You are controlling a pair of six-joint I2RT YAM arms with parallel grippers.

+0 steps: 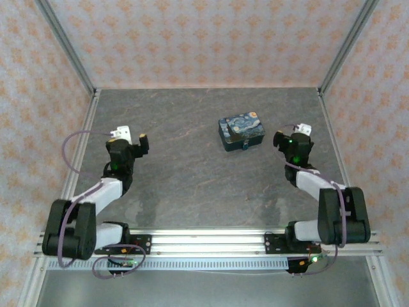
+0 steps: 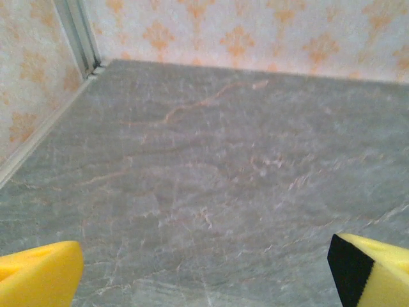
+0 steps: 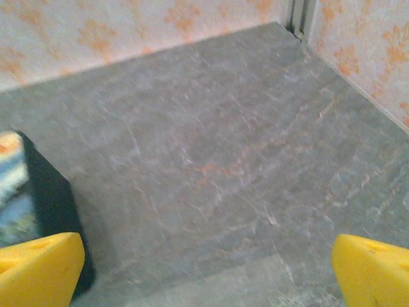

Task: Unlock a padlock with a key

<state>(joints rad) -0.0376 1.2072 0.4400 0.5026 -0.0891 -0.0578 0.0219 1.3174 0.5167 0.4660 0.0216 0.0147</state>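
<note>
The grey worktop [image 1: 192, 185] carries a painted tin [image 1: 241, 131], just left of the right gripper [image 1: 291, 138] and well right of the left gripper [image 1: 131, 139]. Both grippers stand wide apart, empty. The padlock [image 1: 245, 146] seems to be the tiny dark thing at the tin's near edge. It is probably light, hard and slick, best pinched across its body's flat sides.
</note>
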